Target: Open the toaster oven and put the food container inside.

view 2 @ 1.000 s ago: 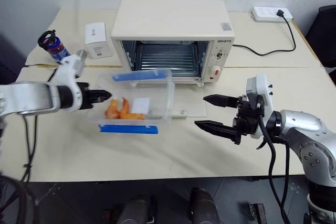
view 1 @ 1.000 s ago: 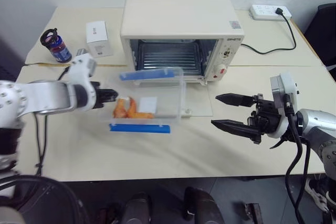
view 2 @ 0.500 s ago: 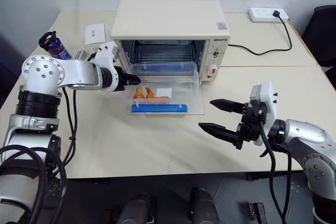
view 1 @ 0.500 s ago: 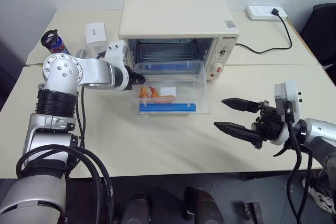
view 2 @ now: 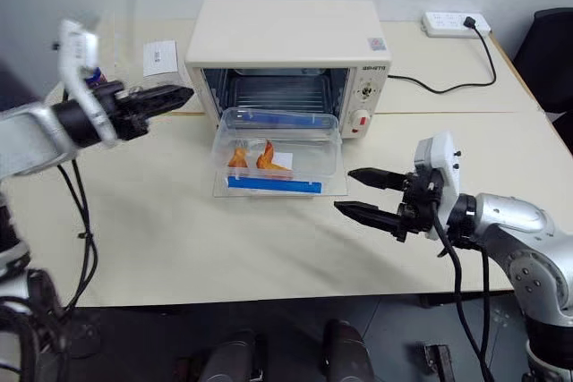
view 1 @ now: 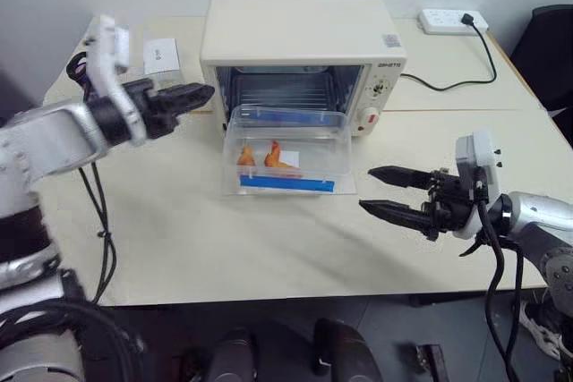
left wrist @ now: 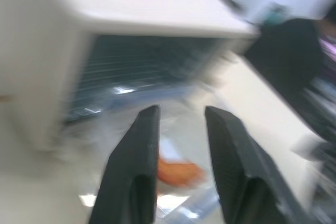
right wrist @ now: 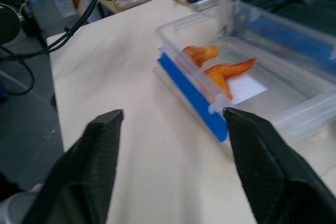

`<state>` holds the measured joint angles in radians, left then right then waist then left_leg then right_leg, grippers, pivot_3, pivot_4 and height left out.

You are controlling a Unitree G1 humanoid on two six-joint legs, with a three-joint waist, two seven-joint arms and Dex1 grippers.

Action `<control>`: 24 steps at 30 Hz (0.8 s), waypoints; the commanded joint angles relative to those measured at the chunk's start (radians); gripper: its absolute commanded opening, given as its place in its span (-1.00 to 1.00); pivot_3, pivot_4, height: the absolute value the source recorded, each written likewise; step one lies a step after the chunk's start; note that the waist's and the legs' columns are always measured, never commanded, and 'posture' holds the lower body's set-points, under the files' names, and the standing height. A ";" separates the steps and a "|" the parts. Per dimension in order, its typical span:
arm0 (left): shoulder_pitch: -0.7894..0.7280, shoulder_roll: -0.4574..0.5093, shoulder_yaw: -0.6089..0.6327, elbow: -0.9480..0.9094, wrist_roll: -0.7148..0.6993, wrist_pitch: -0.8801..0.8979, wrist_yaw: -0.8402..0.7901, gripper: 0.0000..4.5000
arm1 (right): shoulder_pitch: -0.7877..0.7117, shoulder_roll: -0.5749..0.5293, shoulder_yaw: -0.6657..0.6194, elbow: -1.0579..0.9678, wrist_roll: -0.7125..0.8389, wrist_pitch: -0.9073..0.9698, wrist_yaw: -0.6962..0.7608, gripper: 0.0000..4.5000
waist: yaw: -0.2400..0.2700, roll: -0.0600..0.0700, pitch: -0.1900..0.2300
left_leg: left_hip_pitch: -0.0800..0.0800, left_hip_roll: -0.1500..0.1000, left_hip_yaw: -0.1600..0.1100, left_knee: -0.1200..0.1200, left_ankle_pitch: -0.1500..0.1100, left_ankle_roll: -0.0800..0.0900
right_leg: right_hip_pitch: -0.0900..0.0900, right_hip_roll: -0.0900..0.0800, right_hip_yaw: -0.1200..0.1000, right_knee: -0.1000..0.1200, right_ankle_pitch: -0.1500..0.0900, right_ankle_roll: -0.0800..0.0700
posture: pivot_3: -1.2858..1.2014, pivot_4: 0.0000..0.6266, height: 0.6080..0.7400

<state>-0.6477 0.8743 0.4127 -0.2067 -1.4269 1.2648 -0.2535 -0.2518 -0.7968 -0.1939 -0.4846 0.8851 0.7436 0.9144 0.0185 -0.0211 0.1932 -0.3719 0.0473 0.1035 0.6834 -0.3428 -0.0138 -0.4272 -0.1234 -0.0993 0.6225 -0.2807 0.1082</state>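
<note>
The cream toaster oven [view 1: 300,29] stands at the back of the table with its door down and its rack showing. The clear food container [view 1: 286,154], blue strips along its long sides and orange pieces inside, lies flat on the lowered door just in front of the oven's mouth. My left gripper [view 1: 204,92] hovers left of the oven, level, pointing toward it, clear of the container, open by a small gap with nothing in it. My right gripper [view 1: 367,189] is open to the right of the container, pointing at it, a short way off. The container's clear short end faces its fingers.
A small white carton [view 1: 162,54] and a dark bottle [view 1: 81,64] stand at the back left, behind my left arm. A power strip [view 1: 455,19] with a black cable [view 1: 448,87] lies at the back right. A black chair [view 1: 551,42] is past the right edge.
My left gripper carried the container to the oven's lowered door, let go, then drew back to the left and rose. My right gripper's fingers have narrowed somewhat; that arm stayed put.
</note>
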 commanded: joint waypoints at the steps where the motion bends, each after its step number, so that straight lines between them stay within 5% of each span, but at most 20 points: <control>1: 0.163 0.089 0.014 -0.163 0.059 -0.044 -0.304 -0.90 | -0.044 0.016 0.074 -0.003 -0.033 -0.024 0.023 -0.16 | 0.002 0.000 0.000 | 0.000 0.000 0.000 0.000 0.000 0.000 | 0.000 0.000 0.000 0.000 0.000 0.000 | 0.03 -0.52 1.00; 7: 0.305 0.134 -0.212 -0.270 0.403 -0.292 -0.509 -1.00 | -0.129 0.065 0.203 0.086 -0.149 -0.072 0.046 -1.00 | 0.010 0.000 0.000 | 0.000 0.000 -0.001 0.001 0.000 0.000 | 0.001 0.000 0.000 -0.003 0.000 -0.001 | 0.03 -0.52 1.00; 10: 0.232 0.046 -0.375 -0.187 0.624 -0.408 -0.432 -1.00 | -0.206 0.111 0.284 0.182 -0.266 -0.111 0.002 -1.00 | 0.007 0.000 0.000 | 0.000 0.000 -0.001 0.001 0.000 0.000 | 0.000 0.000 0.000 -0.002 -0.001 -0.001 | 0.03 -0.52 1.00; 14: 0.132 -0.081 -0.449 -0.074 0.747 -0.449 -0.368 -1.00 | -0.294 0.183 0.331 0.319 -0.394 -0.172 -0.059 -1.00 | 0.005 0.000 0.000 | -0.001 0.000 0.000 0.001 0.001 0.001 | -0.001 0.000 0.000 0.003 0.000 -0.001 | 0.03 -0.52 1.00; 19: -0.014 -0.220 -0.495 0.140 0.920 -0.539 -0.286 -1.00 | -0.393 0.291 0.345 0.476 -0.514 -0.266 -0.139 -1.00 | 0.004 0.000 0.000 | -0.003 0.000 0.000 0.001 0.001 0.001 | -0.002 0.000 -0.001 0.002 0.000 -0.001 | 0.03 -0.52 1.00; 24: -0.214 -0.351 -0.413 0.398 1.034 -0.644 -0.129 -1.00 | -0.532 0.430 0.301 0.678 -0.610 -0.410 -0.274 -1.00 | 0.001 0.000 0.000 | -0.004 0.000 0.000 0.003 0.002 0.001 | -0.002 0.000 -0.002 0.003 0.000 0.000 | 0.03 -0.52 1.00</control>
<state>-0.8158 0.5249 -0.0572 0.1690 -0.4221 0.6761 -0.4187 -0.7490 -0.3772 0.1507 0.1650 0.3026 0.4012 0.6916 0.0192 -0.0211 0.1930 -0.3754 0.0474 0.1028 0.6865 -0.3412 -0.0125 -0.4294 -0.1233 -0.1012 0.6255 -0.2804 0.1079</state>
